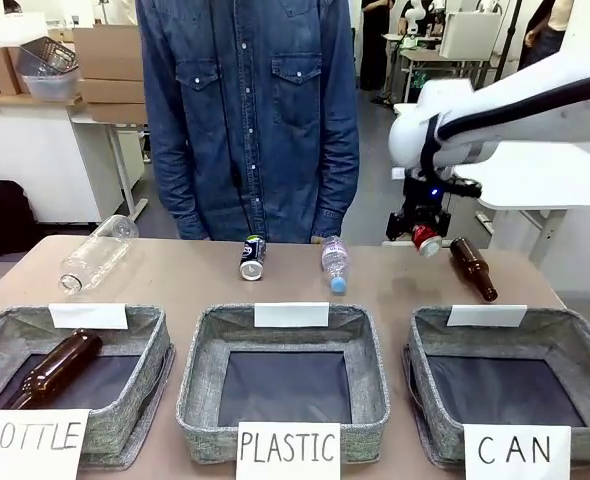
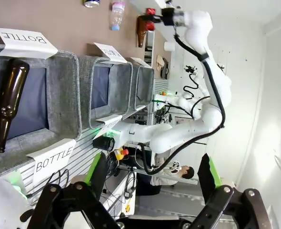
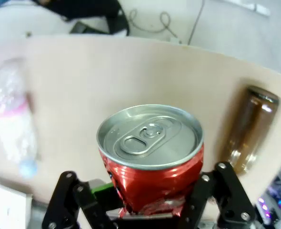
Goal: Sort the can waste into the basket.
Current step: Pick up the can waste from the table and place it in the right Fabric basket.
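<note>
Right gripper tight around the crushed red can; left gripper wide apart.

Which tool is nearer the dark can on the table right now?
Right. The right tool, shut on the red can, hangs at the table's far side, right of the dark can, past a small plastic bottle. The left tool is open on the near side, beyond the baskets.

Crushed red can gripped in right tool; dark can on worktop's far side; grey basket front right.
</note>
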